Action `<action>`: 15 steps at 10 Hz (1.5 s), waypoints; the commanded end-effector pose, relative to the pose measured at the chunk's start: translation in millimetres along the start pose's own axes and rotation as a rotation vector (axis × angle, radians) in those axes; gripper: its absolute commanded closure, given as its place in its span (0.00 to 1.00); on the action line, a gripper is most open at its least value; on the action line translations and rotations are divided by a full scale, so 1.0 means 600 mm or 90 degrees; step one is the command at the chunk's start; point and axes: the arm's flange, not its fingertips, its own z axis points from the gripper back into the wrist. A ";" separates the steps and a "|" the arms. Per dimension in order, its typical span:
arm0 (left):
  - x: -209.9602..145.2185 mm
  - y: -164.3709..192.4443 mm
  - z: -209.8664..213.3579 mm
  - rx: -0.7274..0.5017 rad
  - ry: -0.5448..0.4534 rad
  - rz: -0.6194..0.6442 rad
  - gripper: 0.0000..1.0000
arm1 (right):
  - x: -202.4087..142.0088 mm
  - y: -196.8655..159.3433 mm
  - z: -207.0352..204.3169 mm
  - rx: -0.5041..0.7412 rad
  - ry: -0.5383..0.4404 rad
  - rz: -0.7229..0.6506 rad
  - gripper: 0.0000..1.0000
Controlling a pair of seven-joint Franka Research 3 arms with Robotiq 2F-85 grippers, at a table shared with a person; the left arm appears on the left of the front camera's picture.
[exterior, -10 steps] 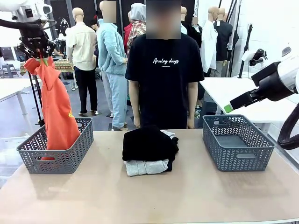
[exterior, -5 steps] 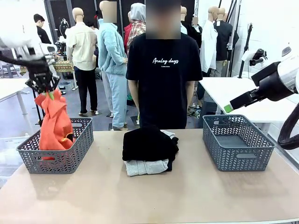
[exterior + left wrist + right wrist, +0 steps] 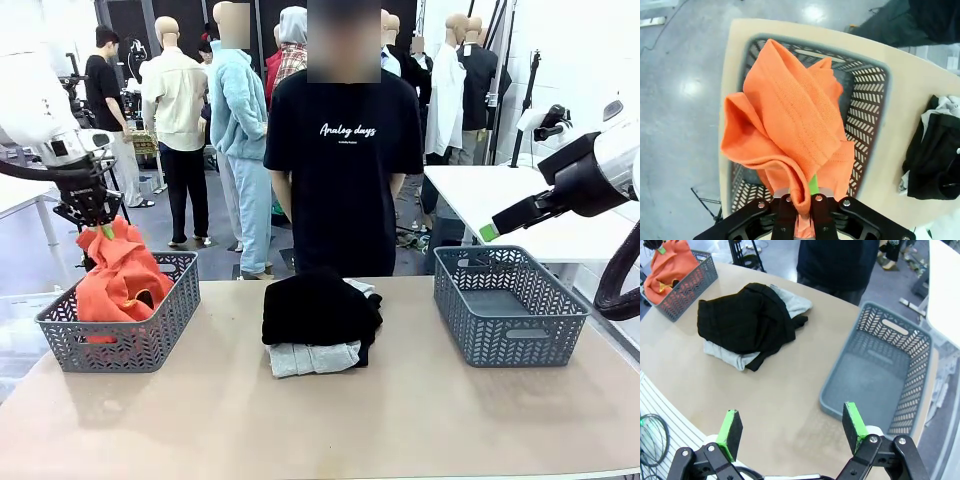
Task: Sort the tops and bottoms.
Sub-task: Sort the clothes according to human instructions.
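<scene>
Left gripper [image 3: 101, 230] is pinched tight on a fold of the orange top [image 3: 118, 282], directly over the left basket [image 3: 135, 340]. Most of the cloth is heaped inside and the peak stands above the rim. My read of the step: drop off the top. To do it well, go a bit lower so the held fold sits inside the walls, centre it over the basket, then let go and lift straight up. From the wrist, cloth wraps around the green pad, so a snag on retreat is the main risk; open fully before pulling away. The heap leans toward the basket's outer side, so a sleeve could spill over the rim if released off-centre. Mid-table is the remaining pile: black bottoms [image 3: 318, 305] on top, grey top [image 3: 315, 358] underneath with only its edges poking out. The black piece has to come off first, or the grey one will drag it along. A person [image 3: 345, 170] stands just behind the pile at the far edge of the table [image 3: 420, 420], with arms down and not reaching in. The right basket [image 3: 510, 315] holds nothing and is well apart from the pile; I'd guess it's for the bottoms. Right gripper [image 3: 497, 225] hangs above the table on the near side of that basket, jaws wide, holding nothing. It has a free path down to the pile, and nothing sits between the baskets other than the pile.
</scene>
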 end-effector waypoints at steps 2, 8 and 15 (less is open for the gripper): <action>-0.019 -0.021 -0.037 -0.031 0.021 -0.024 1.00 | 0.001 0.001 -0.003 0.013 -0.008 -0.008 0.00; -0.030 -0.035 -0.029 0.028 0.056 -0.016 0.24 | 0.001 0.001 -0.003 0.013 -0.008 -0.008 0.00; -0.029 -0.076 0.056 0.031 0.041 -0.086 0.24 | 0.001 0.001 -0.003 0.013 -0.008 -0.008 0.00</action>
